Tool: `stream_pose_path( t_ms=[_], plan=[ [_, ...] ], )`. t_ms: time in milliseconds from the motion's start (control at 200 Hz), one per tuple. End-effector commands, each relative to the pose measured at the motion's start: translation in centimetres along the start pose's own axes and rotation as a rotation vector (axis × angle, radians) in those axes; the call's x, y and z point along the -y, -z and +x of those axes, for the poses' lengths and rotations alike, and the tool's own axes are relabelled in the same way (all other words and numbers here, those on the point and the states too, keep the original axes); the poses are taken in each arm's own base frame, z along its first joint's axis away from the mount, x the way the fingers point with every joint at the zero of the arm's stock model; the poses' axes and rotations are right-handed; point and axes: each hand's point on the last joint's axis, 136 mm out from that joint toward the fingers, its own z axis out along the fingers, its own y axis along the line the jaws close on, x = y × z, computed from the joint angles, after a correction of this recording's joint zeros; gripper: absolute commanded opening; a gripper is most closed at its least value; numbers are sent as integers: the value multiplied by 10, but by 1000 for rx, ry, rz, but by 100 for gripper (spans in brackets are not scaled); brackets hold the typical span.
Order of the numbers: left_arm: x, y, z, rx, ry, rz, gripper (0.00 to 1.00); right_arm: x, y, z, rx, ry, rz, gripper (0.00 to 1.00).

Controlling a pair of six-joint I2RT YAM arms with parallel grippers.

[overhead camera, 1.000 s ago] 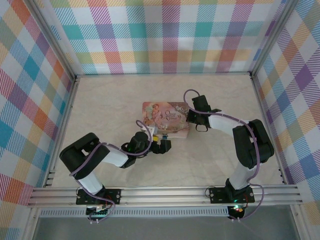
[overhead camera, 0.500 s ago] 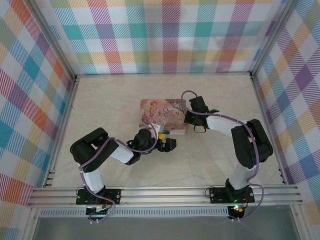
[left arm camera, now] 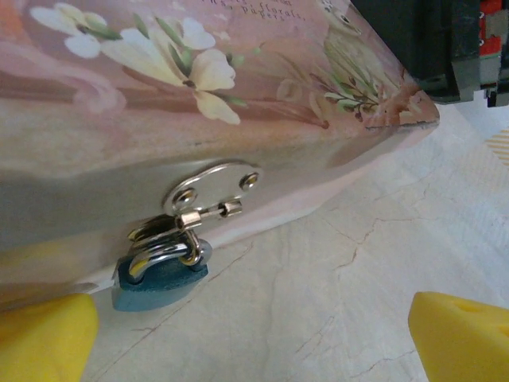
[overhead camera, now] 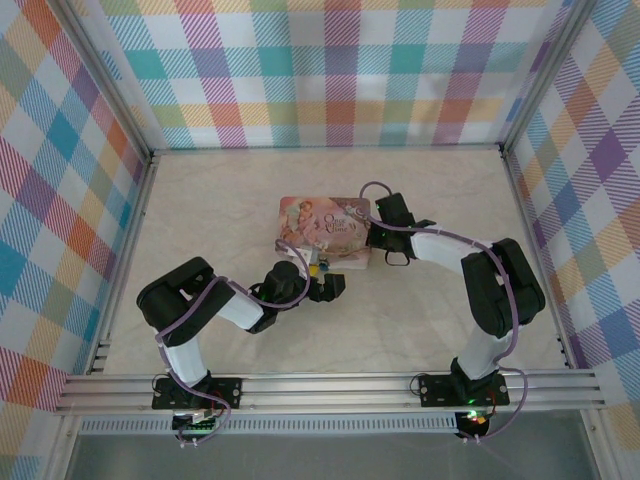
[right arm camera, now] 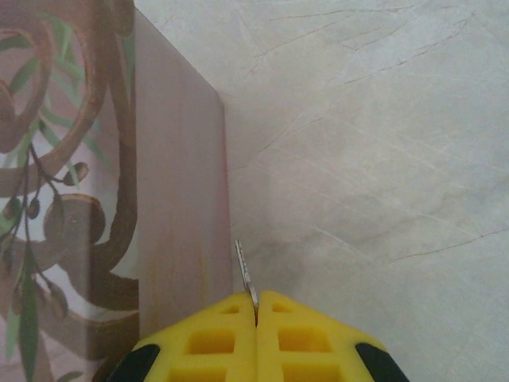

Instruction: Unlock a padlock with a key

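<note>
The small blue-grey padlock [left arm camera: 159,280] hangs by its shiny shackle [left arm camera: 165,245] from a metal hasp [left arm camera: 208,181] on the front wall of the pink illustrated tin [left arm camera: 199,95]. My left gripper [left arm camera: 254,342] is open just in front of the tin's near edge [overhead camera: 325,285]. Its yellow fingers [left arm camera: 44,338] stand far apart, and the padlock is near the left one. My right gripper [right arm camera: 256,306] is shut on the thin silvery key [right arm camera: 245,274]. The key's blade points forward beside the tin's right wall [right arm camera: 179,199]. In the top view the right gripper [overhead camera: 378,236] is at the tin's right end.
The tin [overhead camera: 325,228] lies in the middle of the marble-patterned table [overhead camera: 440,180], with checked walls on three sides. Part of the right arm's black body [left arm camera: 445,40] shows beyond the tin's far corner. Bare table lies to the right of the tin [right arm camera: 382,159].
The tin has slid a little left and away. My right gripper followed it leftward. My left arm swung in closer to the tin's front, then eased slightly left.
</note>
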Motion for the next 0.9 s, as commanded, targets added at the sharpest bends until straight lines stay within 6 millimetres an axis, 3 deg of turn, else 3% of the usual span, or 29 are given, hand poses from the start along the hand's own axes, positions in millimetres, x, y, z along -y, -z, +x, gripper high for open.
stream_pose_path(
  t_ms=[0, 140, 375, 630, 895],
  plan=[
    [4, -6, -21, 70, -37, 2, 100, -10, 2, -6, 27, -9, -20, 0],
    [11, -14, -27, 84, -64, 19, 100, -13, 3, -6, 30, -4, -23, 0],
    [45, -12, -41, 81, -90, 216, 97, -15, 2, -3, 24, 3, -21, 0],
    [31, -6, -52, 100, 45, 266, 89, -15, 4, -4, 28, 2, -20, 0],
    [24, -8, -49, 78, 121, 303, 82, -14, 4, -3, 28, 4, -22, 0]
  ],
)
